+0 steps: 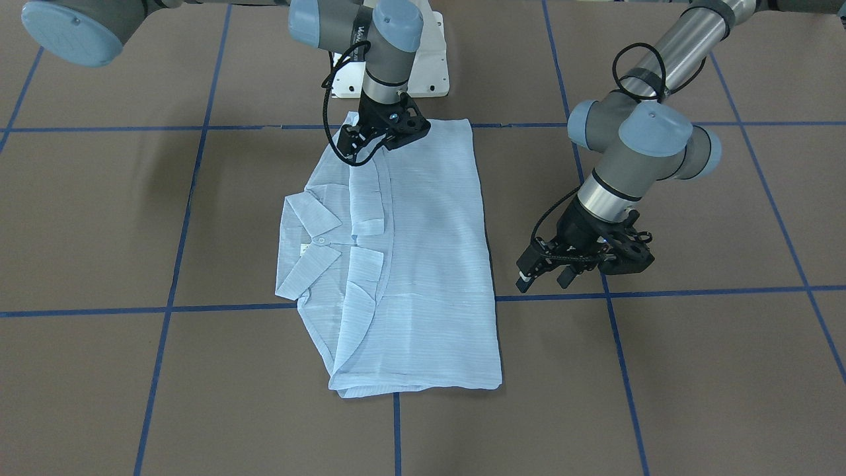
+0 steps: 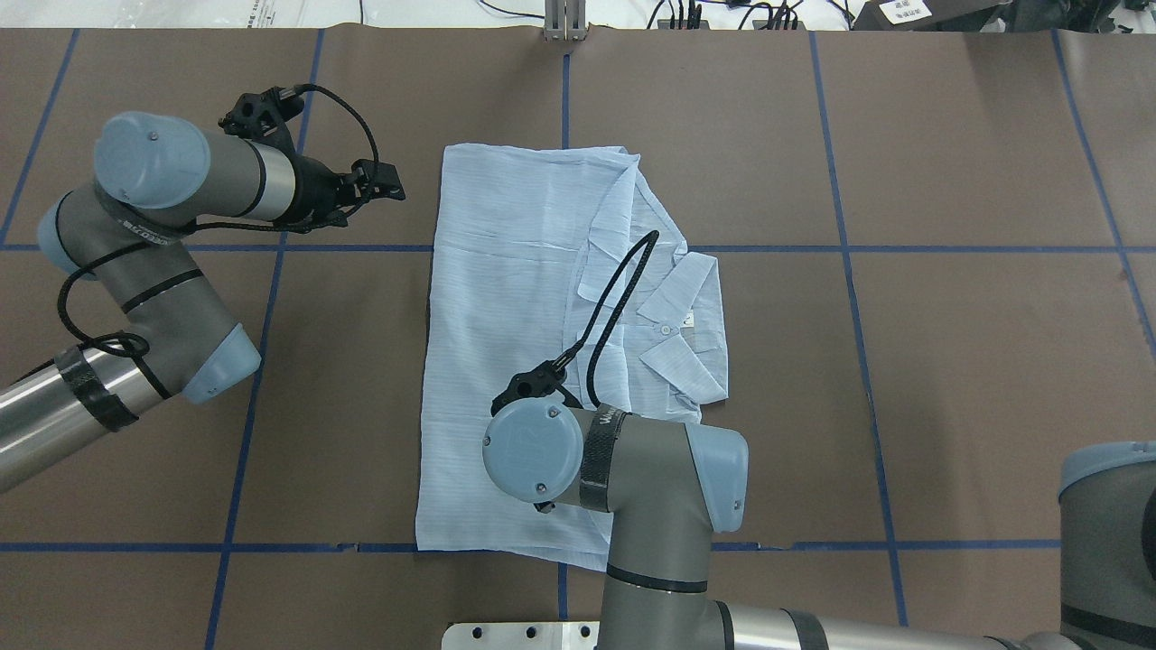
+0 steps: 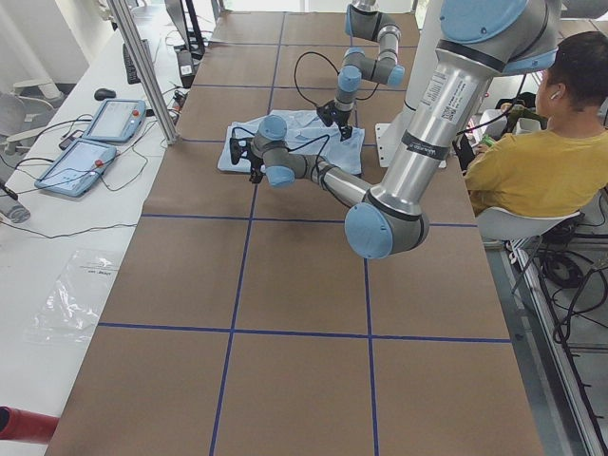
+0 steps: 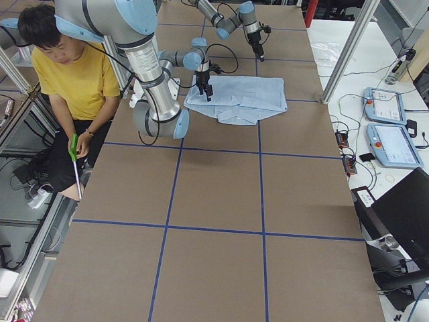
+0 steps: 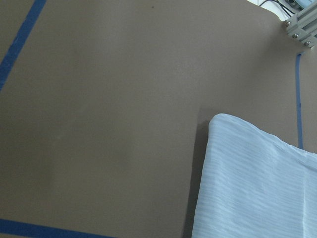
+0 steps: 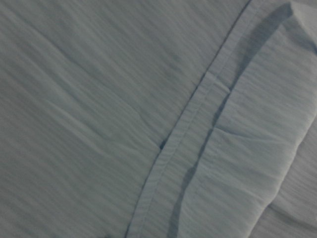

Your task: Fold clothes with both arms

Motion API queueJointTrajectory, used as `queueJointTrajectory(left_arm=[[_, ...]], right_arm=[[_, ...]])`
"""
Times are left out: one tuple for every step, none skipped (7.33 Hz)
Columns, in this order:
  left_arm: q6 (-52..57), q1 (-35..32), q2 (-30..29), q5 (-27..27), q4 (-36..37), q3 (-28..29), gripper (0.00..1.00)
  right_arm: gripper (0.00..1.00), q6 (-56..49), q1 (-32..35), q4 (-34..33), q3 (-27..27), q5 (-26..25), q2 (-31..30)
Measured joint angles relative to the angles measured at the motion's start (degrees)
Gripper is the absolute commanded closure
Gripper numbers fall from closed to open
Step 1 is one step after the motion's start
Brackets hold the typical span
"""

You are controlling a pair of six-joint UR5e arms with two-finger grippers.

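Overhead exterior view shows one shirt, pale blue with very fine stripes, lying flat in the middle of the brown desk. It is folded into a shape that narrows toward the collar. Its collar is open and points toward the robot's right side, and one small white button shows at the neck. A hemmed edge of a folded layer runs along the shirt beside the collar. The cloth covers a crossing of the blue tape lines that divide the desk into squares.

Two arms are present. The left arm holds the left gripper over bare desk, just beside the long edge of the shirt and not touching it. Its fingers stand apart and hold nothing. The right arm reaches over the shirt, and the right gripper is low at the shirt edge nearest to the robot base. Its fingers are apart, not closed on the cloth.

One person in a yellow shirt sits beside the desk.
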Motion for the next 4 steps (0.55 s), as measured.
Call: queueJointTrajectory(left_arm=[[0.0,0.0,0.0,0.0,0.0,0.0,0.0],[0.0,0.0,0.0,0.0,0.0,-0.1,0.0],[0.0,0.0,0.0,0.0,0.0,-0.1,0.0],[0.0,0.0,0.0,0.0,0.0,-0.1,0.0]], right_arm=[[0.0,-0.1,0.0,-0.7,0.0,0.0,-0.1],[0.0,-0.3,0.2,-1.7,0.3,0.1,-0.2],[0.0,-0.7,0.5,-3.2,1.0,0.1,-0.5],[0.0,-1.7,1.0,-4.8,2.8,0.2,-1.8]])
